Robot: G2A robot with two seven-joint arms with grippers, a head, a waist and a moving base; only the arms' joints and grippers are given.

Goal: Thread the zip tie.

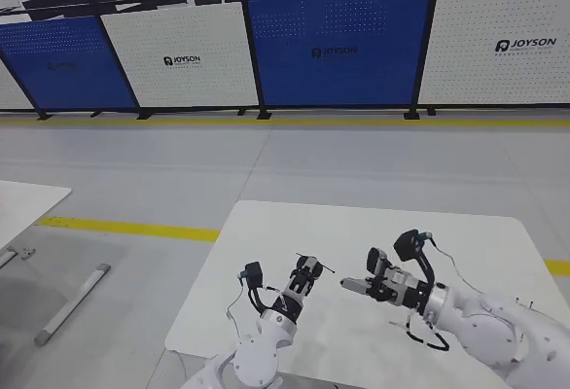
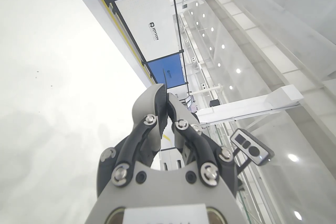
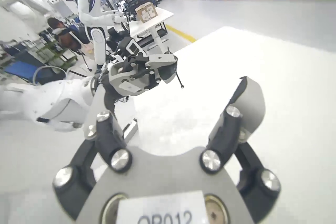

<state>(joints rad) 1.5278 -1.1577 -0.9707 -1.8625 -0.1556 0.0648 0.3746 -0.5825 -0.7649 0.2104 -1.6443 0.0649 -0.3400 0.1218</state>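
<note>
Zip tie pinched between left gripper fingers above table; we see right gripper fingers spread, near it.

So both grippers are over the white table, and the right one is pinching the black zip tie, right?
Not quite: the left gripper is pinching the black zip tie. The right gripper is open and holds nothing, as the right wrist view shows. Both are over the white table.

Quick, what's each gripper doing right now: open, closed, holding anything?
Left gripper: closed on the black zip tie.
Right gripper: open, holding nothing.
</note>
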